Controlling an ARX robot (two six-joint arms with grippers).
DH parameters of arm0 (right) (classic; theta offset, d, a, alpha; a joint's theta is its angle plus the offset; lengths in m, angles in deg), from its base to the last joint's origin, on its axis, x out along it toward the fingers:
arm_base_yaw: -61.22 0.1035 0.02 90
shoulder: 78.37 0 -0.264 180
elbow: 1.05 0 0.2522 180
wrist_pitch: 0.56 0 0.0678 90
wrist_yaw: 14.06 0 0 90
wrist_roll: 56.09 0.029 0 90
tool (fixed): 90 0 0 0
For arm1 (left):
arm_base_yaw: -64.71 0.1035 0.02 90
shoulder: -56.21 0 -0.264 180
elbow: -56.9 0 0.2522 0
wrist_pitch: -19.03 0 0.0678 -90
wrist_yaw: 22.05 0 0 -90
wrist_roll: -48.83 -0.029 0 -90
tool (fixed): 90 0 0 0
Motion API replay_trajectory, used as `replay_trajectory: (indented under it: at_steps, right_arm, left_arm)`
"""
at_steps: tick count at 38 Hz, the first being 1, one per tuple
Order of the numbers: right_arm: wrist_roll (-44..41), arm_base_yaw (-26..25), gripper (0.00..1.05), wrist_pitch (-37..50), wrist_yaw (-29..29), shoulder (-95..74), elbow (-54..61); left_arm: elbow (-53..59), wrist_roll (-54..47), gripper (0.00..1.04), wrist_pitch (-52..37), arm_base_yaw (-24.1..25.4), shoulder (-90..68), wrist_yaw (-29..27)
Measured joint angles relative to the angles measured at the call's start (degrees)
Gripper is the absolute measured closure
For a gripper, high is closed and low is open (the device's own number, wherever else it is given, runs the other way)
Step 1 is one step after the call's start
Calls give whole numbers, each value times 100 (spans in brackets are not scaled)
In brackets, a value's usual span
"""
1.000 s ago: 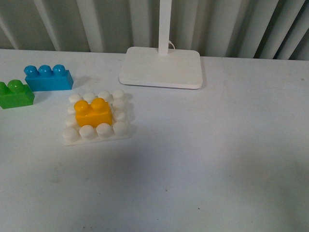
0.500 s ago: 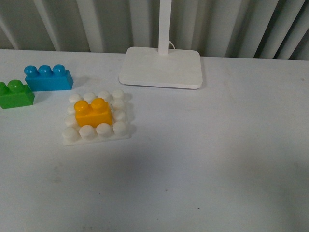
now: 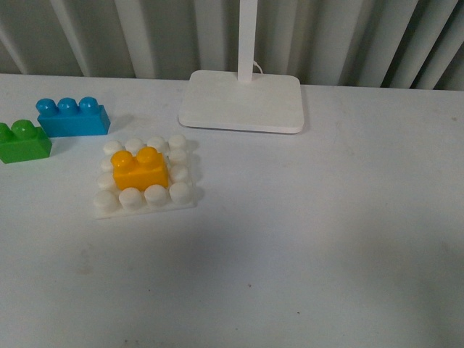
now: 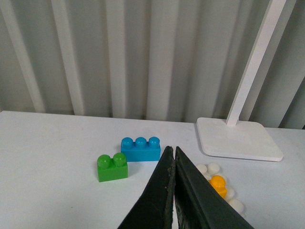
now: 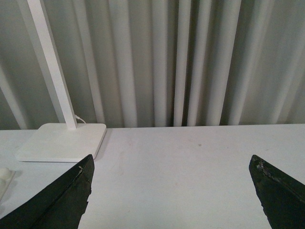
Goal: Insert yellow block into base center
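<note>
The yellow block (image 3: 141,168) sits on the white studded base (image 3: 145,197), in its middle, with white studs showing on all sides. Neither gripper shows in the front view. In the left wrist view my left gripper (image 4: 172,152) is shut and empty, raised above the table, with the yellow block (image 4: 218,184) and the base (image 4: 235,205) partly hidden behind its fingers. In the right wrist view my right gripper (image 5: 172,164) is open wide and empty over bare table, with an edge of the base (image 5: 4,179) at the frame's side.
A blue three-stud brick (image 3: 71,118) and a green two-stud brick (image 3: 23,141) lie left of the base. A smooth white slab (image 3: 243,101) with an upright pole (image 3: 246,36) stands behind it. A ribbed grey wall backs the table.
</note>
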Motion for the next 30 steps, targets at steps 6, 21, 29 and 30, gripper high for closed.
replay_trajectory:
  at_steps: [6,21,29,30]
  right_arm:
    - [0,0,9,0,0,0,0]
    - [0,0,9,0,0,0,0]
    - [0,0,9,0,0,0,0]
    - [0,0,9,0,0,0,0]
  left_arm:
    - [0,0,101,968,0,922,0]
    - [-2,0,101,997,0,957,-2]
    - [-2,0,71,997,0,957,-2]
    - [-2,0,66,997,0,957,-2]
